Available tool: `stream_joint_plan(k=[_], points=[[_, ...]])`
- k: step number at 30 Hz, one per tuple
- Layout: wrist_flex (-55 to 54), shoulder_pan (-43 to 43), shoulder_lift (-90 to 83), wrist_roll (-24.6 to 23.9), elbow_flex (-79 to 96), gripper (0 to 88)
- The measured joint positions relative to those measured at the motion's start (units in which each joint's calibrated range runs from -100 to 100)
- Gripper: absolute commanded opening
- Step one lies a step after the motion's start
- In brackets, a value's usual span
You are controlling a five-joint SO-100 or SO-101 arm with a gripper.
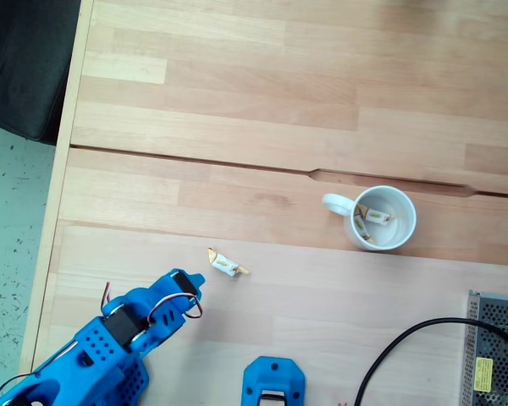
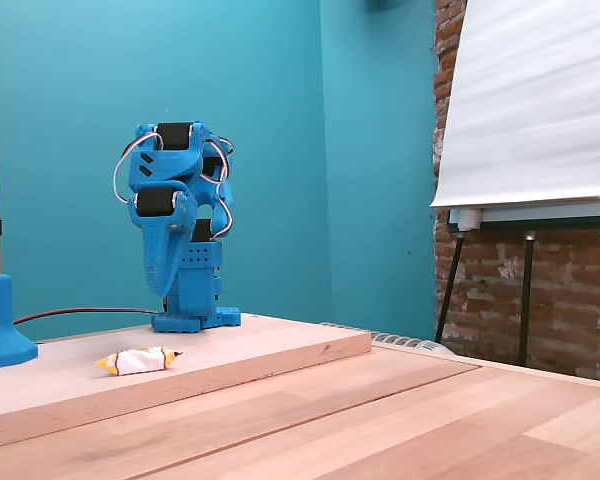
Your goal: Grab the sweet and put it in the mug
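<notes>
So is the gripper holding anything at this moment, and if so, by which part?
Nothing is held. The gripper is apart from the sweet, which lies loose on the table; the mug already holds other sweets.

— Any writing you can read from where you sit?

— None I can make out. In a fixed view, the metal mesh box (image 1: 498,348) at the near right edge of the table carries a small yellow label (image 1: 483,374), but its print is too small for me to read.

— And the white sheet on the easel (image 2: 528,100)?

— Blank, as far as I see in a fixed view. The wrappers are too small to read too.
</notes>
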Motion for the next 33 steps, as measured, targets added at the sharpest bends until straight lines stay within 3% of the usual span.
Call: stream_joint_plan(k=[9, 19, 33], points=[[-0.08, 0.15, 2.18, 0.93, -5.02, 6.3], [-2.20, 1.26, 25.61, 0.83, -17.21, 6.5], [-2.20, 5.91, 34.24, 0.39, -18.29, 6.5]])
